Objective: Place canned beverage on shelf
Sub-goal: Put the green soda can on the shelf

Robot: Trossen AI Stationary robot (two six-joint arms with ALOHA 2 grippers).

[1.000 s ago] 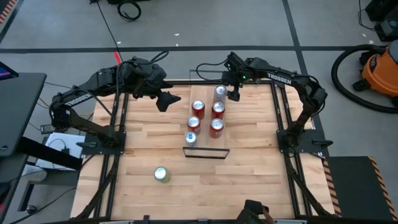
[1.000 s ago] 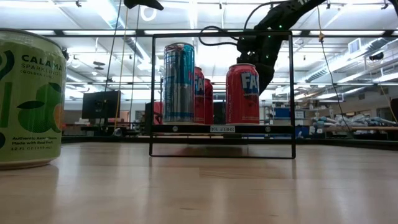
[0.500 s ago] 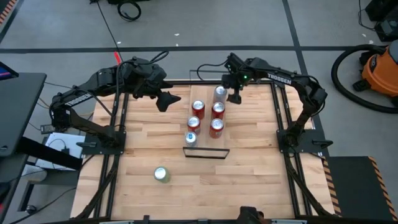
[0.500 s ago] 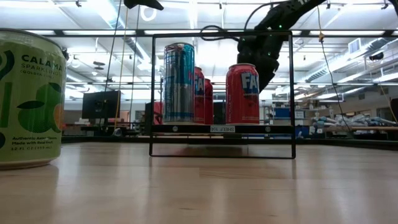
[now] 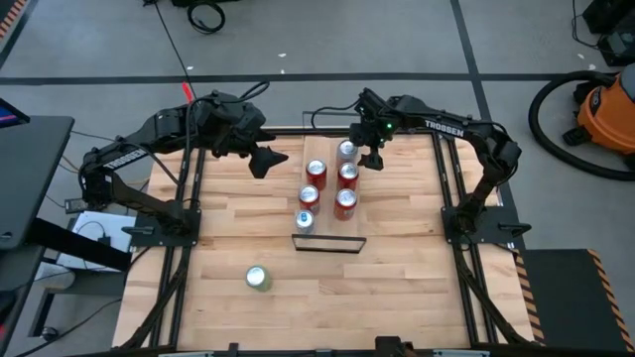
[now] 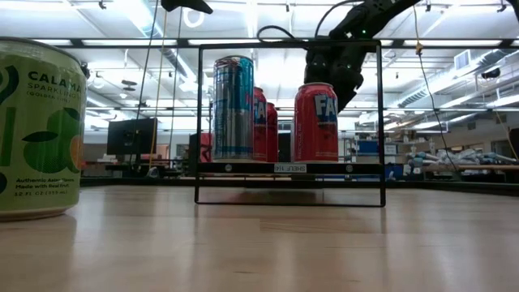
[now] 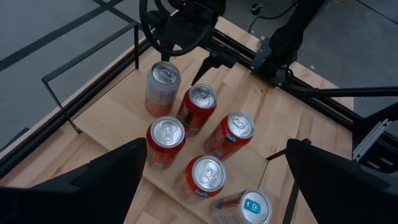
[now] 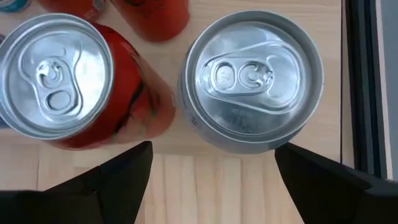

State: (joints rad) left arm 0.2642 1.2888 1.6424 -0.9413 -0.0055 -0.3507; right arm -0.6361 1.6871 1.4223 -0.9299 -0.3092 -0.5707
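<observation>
Your right pincer (image 5: 369, 159) hangs above the silver can (image 5: 346, 151) at the shelf's (image 5: 326, 224) upper end, fingers spread and holding nothing. Your left pincer (image 5: 268, 159) waits wide open, upper left of the cans. One green can (image 5: 258, 279) stands alone on the counter (image 5: 397, 278), likely next.

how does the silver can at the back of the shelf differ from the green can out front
The silver can stands on the shelf at its far end, next to red cans; the green can stands alone on the tabletop, off the shelf. The silver can has the right claw right beside it; no claw is near the green can. The silver can's body is grey and reddish, while the green can's is lime green with printed lettering. Both are upright.
</observation>
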